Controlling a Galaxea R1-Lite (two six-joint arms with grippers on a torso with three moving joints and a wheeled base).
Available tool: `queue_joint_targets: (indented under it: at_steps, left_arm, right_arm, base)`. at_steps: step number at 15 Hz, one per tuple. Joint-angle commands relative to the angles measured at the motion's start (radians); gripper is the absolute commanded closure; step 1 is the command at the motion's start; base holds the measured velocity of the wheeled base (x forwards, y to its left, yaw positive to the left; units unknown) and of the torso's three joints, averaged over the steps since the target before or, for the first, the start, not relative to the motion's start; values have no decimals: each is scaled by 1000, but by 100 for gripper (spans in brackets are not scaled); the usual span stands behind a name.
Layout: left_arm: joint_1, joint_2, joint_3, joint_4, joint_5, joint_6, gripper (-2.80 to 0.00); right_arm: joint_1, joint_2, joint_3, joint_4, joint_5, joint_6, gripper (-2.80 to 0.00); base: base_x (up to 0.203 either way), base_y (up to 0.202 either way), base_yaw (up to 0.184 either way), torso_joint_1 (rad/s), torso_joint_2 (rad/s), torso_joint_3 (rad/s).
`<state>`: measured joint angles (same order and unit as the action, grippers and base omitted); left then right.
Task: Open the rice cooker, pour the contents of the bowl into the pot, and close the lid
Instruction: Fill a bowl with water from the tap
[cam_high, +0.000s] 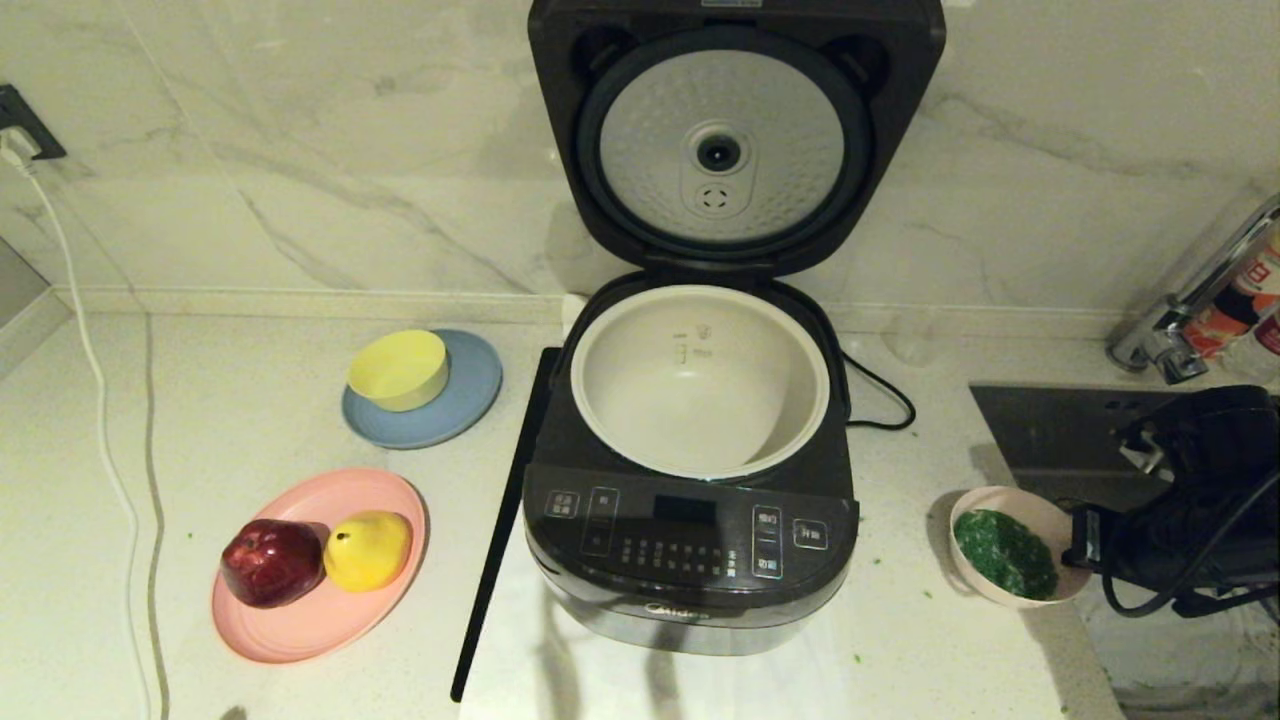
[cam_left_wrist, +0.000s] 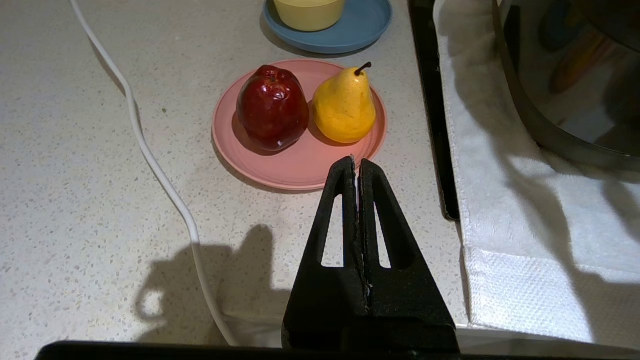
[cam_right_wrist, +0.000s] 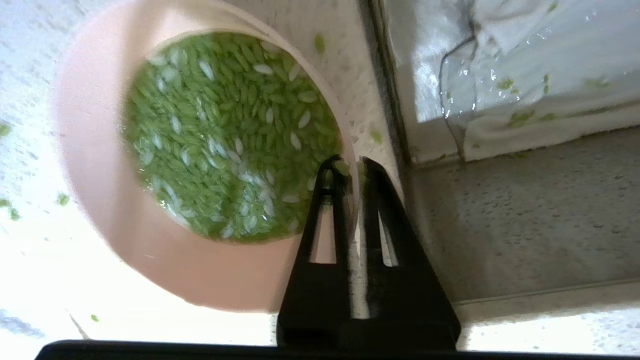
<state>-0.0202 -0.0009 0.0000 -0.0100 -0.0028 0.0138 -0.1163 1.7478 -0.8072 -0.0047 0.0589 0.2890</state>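
The dark rice cooker (cam_high: 690, 545) stands mid-counter with its lid (cam_high: 735, 140) swung up against the wall, silver underside showing. Its off-white pot (cam_high: 640, 400) looks bare inside. To the cooker's right sits the pale pink bowl (cam_high: 985, 497) holding the green contents (cam_high: 1005, 553). My right gripper (cam_high: 1075, 550) is at the bowl's right side. In the right wrist view the gripper (cam_right_wrist: 352, 162) is shut on the rim of the bowl (cam_right_wrist: 95, 150), one finger inside by the contents (cam_right_wrist: 225, 135), one outside. My left gripper (cam_left_wrist: 356, 161) is shut and holds nothing, above the counter near the pink plate.
Left of the cooker lie a pink plate (cam_high: 300, 620) with a red apple (cam_high: 270, 562) and yellow pear (cam_high: 367, 550), and a blue plate (cam_high: 470, 395) carrying a yellow bowl (cam_high: 398, 370). A white cable (cam_high: 100, 430) runs down the left. The sink (cam_high: 1060, 430) and tap (cam_high: 1190, 300) are at right.
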Motion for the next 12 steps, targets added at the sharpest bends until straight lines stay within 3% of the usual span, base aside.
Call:
queue_joint_targets:
  at_steps: [1, 12]
  left_arm:
    - [0, -1, 8, -1, 0, 0, 0]
    - [0, -1, 8, -1, 0, 0, 0]
  right_arm:
    - [6, 24, 3, 0, -2, 1, -280]
    - [5, 62, 5, 0, -3, 4, -280]
  base:
    - [0, 0, 0, 0, 0, 0]
    - [0, 0, 0, 0, 0, 0]
